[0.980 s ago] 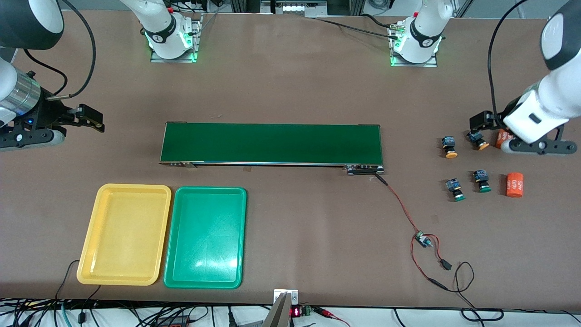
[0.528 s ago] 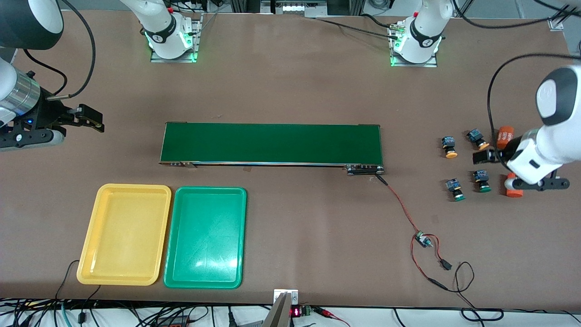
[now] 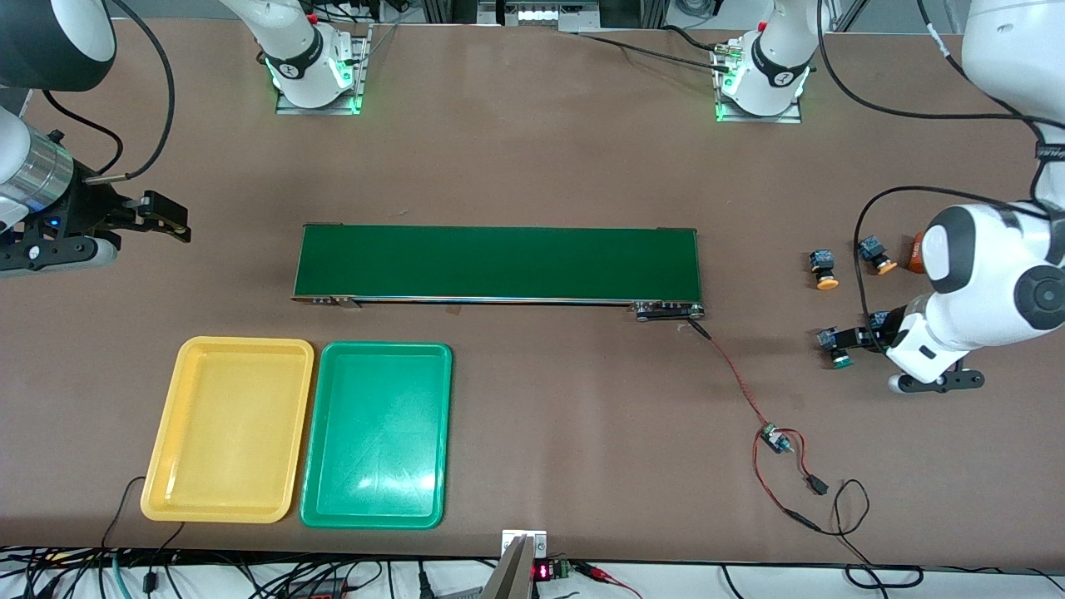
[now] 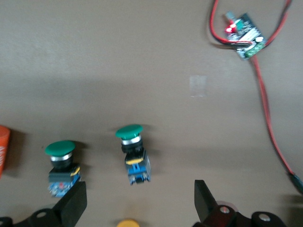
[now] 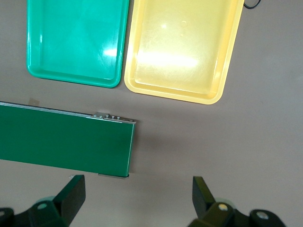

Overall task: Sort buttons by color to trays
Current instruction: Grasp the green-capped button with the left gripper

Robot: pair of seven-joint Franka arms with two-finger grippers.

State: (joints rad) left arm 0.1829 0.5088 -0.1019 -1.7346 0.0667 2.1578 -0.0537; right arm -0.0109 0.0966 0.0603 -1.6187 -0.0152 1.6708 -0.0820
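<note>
Two green-capped buttons lie toward the left arm's end of the table; one [image 3: 836, 348] [image 4: 134, 153] shows whole, the other [image 4: 60, 165] is partly hidden under the arm in the front view. Two yellow-capped buttons [image 3: 824, 269] [image 3: 875, 254] lie farther from the front camera. My left gripper [image 3: 861, 338] [image 4: 137, 204] hangs open over the green pair, its fingers [image 4: 72, 206] wide apart with nothing between them. Off the conveyor's end at the right arm's side, my right gripper [image 3: 170, 223] [image 5: 137, 195] waits open and empty. The yellow tray [image 3: 226, 428] [image 5: 182, 47] and green tray [image 3: 378, 433] [image 5: 75, 40] lie side by side, both empty.
A long dark-green conveyor belt [image 3: 499, 262] [image 5: 61, 144] crosses the table's middle. A red wire with a small circuit board [image 3: 775, 438] [image 4: 246, 34] runs from its end toward the front camera. An orange cylinder [image 3: 913, 254] [image 4: 2, 149] lies beside the buttons, mostly hidden by the left arm.
The left arm has swung from the yellow-capped buttons and orange cylinders toward the front camera and now hangs over the green-capped buttons. The right arm has not moved.
</note>
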